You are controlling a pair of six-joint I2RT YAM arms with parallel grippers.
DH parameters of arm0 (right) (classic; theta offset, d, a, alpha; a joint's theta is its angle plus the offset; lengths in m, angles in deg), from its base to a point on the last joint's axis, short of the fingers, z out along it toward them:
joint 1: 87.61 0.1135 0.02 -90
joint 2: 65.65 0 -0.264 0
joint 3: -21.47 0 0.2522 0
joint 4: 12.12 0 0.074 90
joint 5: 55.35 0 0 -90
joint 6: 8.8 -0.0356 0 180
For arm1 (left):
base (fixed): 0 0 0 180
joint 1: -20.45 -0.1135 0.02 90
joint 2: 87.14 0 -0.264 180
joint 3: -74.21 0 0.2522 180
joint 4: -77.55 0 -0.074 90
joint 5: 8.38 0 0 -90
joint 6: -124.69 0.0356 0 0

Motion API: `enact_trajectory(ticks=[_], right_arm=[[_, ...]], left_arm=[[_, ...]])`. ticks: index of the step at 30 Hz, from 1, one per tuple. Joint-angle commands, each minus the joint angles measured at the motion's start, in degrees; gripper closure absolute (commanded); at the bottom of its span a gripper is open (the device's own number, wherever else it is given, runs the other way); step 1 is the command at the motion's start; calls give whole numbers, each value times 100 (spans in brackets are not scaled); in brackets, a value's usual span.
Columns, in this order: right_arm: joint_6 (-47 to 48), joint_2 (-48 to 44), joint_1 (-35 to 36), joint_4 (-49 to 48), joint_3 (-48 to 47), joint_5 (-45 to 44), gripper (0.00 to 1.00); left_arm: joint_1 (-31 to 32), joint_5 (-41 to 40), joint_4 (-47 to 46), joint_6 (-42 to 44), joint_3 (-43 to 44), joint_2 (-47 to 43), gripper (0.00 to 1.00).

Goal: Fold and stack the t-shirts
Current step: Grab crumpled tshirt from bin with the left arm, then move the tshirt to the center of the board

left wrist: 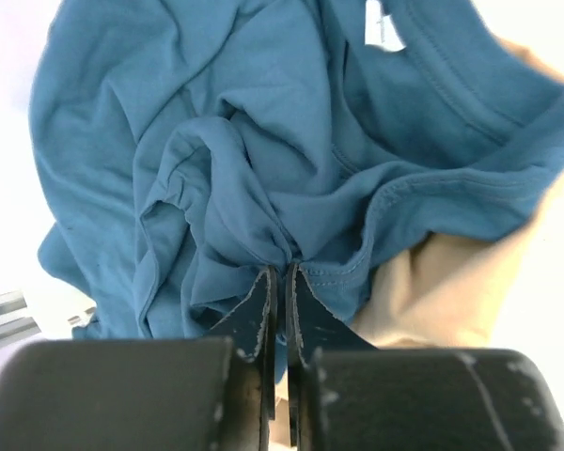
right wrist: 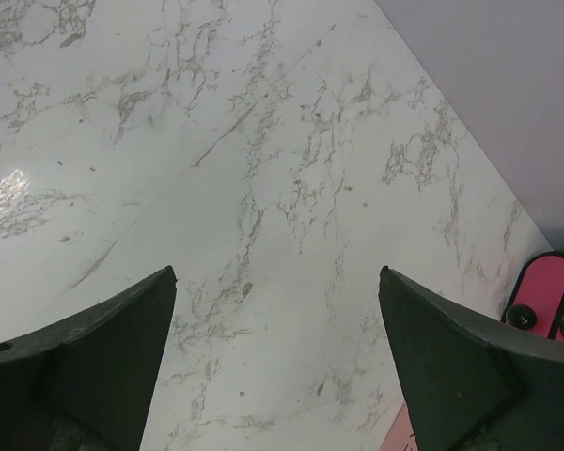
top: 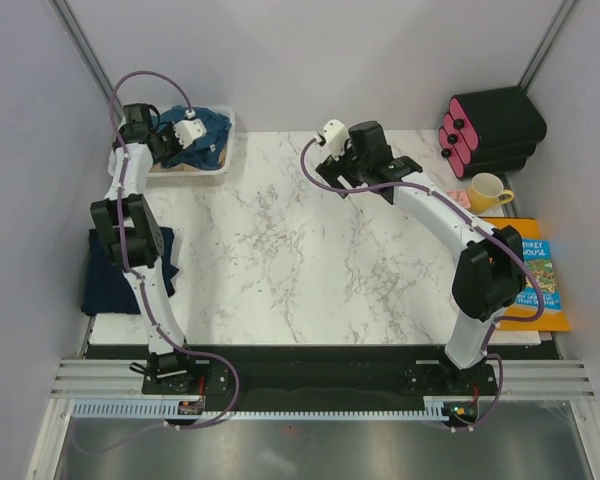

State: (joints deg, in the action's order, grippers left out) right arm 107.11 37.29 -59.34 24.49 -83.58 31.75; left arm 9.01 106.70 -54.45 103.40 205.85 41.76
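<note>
From above, we see a white plastic basket [top: 226, 150] at the 11 o'clock corner of the white marble-patterned table [top: 310, 260]; at 2 o'clock, on the marble, stands a black case with pink round ends [top: 490, 130]; just toward 6 o'clock from it sits a yellow ceramic mug [top: 488, 190], and further the same way lies an orange-edged picture book [top: 537, 275]. None of these lies between the arms and the basket.

The right gripper [right wrist: 276, 272] hangs over bare marble near 12 o'clock, its jaws wide apart and holding nothing.

The crumpled medium teal-blue t-shirt [left wrist: 263, 122] fills the basket, heaped in loose folds with its ribbed collar toward 2 o'clock in the left wrist view; the beige-tan t-shirt [left wrist: 442, 282] lies under it, showing at 4 o'clock in that view. The left gripper [left wrist: 282, 277] is down in the basket, its jaws pressed together on a gathered ridge of the teal cloth; the fabric puckers into the tips.

The dark navy t-shirt [top: 105, 285] lies flat at the table's 8 o'clock edge, partly under the left arm and wholly on the marble; we cannot tell how neatly it is folded.
</note>
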Motion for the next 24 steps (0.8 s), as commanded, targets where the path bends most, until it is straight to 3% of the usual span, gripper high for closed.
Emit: enact_trajectory(ticks=[1,7,15,24], right_arm=[[-121,121,3,140,-407,-27,4],[-86,200,3,211,-443,-27,4],[-121,324,55,229,-531,-36,5],[-51,394,82,150,-680,-614,5]], left_arm=[[2,-127,83,-111,402,188,98],[10,390,74,-691,402,-434,98],[89,1542,-664,-2334,367,-1841,98],[1010,3458,-664,-3521,-274,-3527,98]])
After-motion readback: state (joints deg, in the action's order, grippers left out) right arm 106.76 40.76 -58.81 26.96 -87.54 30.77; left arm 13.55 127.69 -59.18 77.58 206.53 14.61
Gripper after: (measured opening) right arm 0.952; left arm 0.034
